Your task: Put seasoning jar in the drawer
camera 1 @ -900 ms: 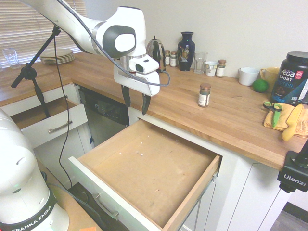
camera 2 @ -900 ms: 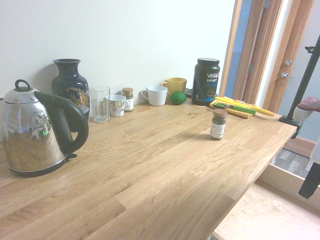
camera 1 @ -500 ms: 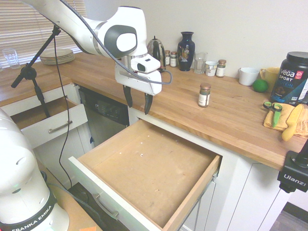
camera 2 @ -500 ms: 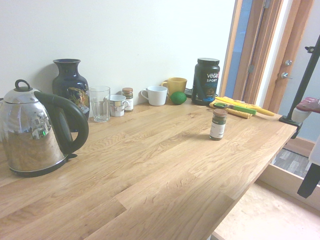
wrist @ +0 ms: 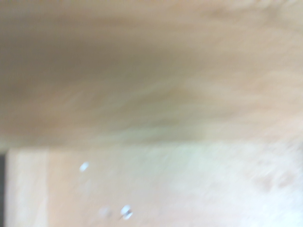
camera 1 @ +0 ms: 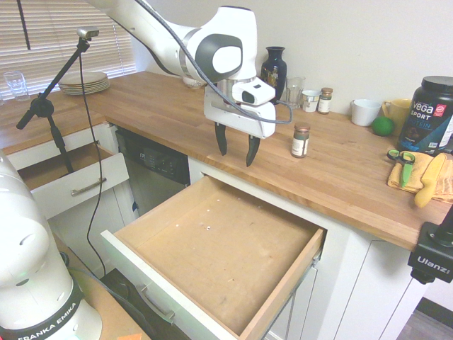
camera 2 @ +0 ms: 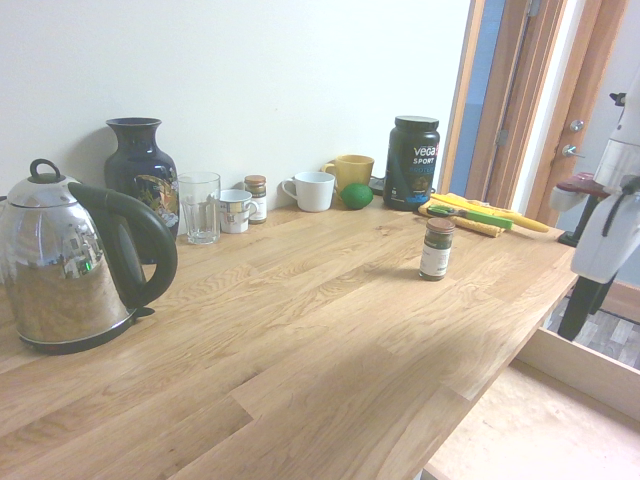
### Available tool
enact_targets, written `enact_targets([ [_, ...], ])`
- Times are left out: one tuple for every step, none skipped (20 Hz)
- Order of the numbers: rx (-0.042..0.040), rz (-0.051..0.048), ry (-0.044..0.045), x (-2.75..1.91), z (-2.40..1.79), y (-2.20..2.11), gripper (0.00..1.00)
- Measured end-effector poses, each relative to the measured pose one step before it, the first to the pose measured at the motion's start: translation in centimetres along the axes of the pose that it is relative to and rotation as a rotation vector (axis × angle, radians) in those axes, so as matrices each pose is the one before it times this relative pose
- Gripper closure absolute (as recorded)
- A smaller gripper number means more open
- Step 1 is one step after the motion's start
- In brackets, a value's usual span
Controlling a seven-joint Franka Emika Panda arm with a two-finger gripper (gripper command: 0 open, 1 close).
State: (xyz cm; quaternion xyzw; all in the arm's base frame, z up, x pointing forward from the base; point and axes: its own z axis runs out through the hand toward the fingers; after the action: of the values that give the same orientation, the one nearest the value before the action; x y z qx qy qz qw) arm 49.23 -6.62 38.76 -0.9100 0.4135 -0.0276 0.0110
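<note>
The seasoning jar (camera 1: 301, 140) stands upright on the wooden counter, a small glass jar with a brown lid and pale label, also seen in the second exterior view as the seasoning jar (camera 2: 436, 249). My gripper (camera 1: 236, 149) hangs open and empty over the counter's front edge, a short way left of the jar and apart from it. Below it the wide drawer (camera 1: 163, 225) is pulled fully out, its light-brown bottom bare. The wrist view shows only blurred wood of the counter edge and drawer bottom.
Along the back wall stand a kettle (camera 2: 70, 265), dark vase (camera 1: 273, 66), glass (camera 2: 199, 207), cups and three more small jars. A black Vega tub (camera 1: 426, 115), a lime, scissors and a yellow cloth sit right. A smaller drawer (camera 1: 71, 177) is open at left.
The arm has swung right along the counter's front edge, bringing the open gripper closer to the seasoning jar. The jar and drawer have not moved.
</note>
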Motion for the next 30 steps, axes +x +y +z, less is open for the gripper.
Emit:
enact_targets([
  [-0.00129, 0.00492, -0.00079, 0.971, 0.007, -0.034, 0.00],
  [-0.00108, 0.00448, 0.00033, 1.014, 0.055, -0.079, 0.00],
  [-0.00058, 0.00286, 0.00165, 0.985, 0.094, -0.150, 0.00],
  [-0.00142, 0.00280, 0.00132, 0.932, 0.131, -0.202, 0.00],
  [-0.00254, 0.00316, 0.00069, 0.962, 0.160, -0.245, 0.00],
  [-0.00398, 0.00328, -0.00076, 0.934, 0.157, -0.274, 0.00],
  [-0.00312, 0.00124, 0.00018, 0.863, 0.144, -0.340, 0.00],
  [-0.00367, -0.00037, -0.00077, 0.799, 0.141, -0.394, 0.00],
  [-0.00271, -0.00141, 0.00014, 0.790, 0.091, -0.458, 0.00],
  [-0.00197, -0.00054, 0.00043, 0.765, 0.069, -0.521, 0.00],
  [-0.00220, 0.00021, -0.00121, 0.675, 0.083, -0.541, 0.00],
  [-0.00187, 0.00020, -0.00061, 0.661, 0.055, -0.578, 0.00],
  [-0.00114, 0.00056, -0.00069, 0.690, 0.073, -0.629, 0.00],
  [-0.00165, 0.00058, -0.00210, 0.636, 0.102, -0.608, 0.00],
  [-0.00147, -0.00035, -0.00186, 0.619, 0.129, -0.668, 0.00],
  [-0.00237, -0.00115, -0.00191, 0.580, 0.220, -0.666, 0.00],
  [-0.00185, -0.00167, -0.00088, 0.539, 0.205, -0.648, 0.00],
  [-0.00290, -0.00189, -0.00267, 0.492, 0.284, -0.660, 0.00],
  [-0.00313, -0.00087, -0.00363, 0.484, 0.295, -0.602, 0.00],
  [-0.00109, -0.00020, -0.00166, 0.485, 0.236, -0.566, 0.00],
  [-0.00203, 0.00029, -0.00351, 0.455, 0.261, -0.514, 0.00],
  [-0.00094, 0.00129, -0.00343, 0.442, 0.219, -0.448, 0.00],
  [-0.00039, 0.00125, -0.00115, 0.437, 0.158, -0.387, 0.00],
  [-0.00110, 0.00115, -0.00043, 0.403, 0.113, -0.321, 0.00],
  [-0.00203, 0.00133, -0.00171, 0.376, 0.132, -0.280, 0.00],
  [-0.00193, 0.00190, -0.00338, 0.341, 0.148, -0.240, 0.00],
  [-0.00017, 0.00214, -0.00204, 0.332, 0.181, -0.224, 0.00],
  [-0.00048, 0.00204, -0.00194, 0.329, 0.199, -0.218, 0.00],
  [-0.00202, 0.00143, -0.00184, 0.313, 0.163, -0.200, 1.00],
  [-0.00180, 0.00092, 0.00007, 0.284, 0.143, -0.193, 1.00],
])
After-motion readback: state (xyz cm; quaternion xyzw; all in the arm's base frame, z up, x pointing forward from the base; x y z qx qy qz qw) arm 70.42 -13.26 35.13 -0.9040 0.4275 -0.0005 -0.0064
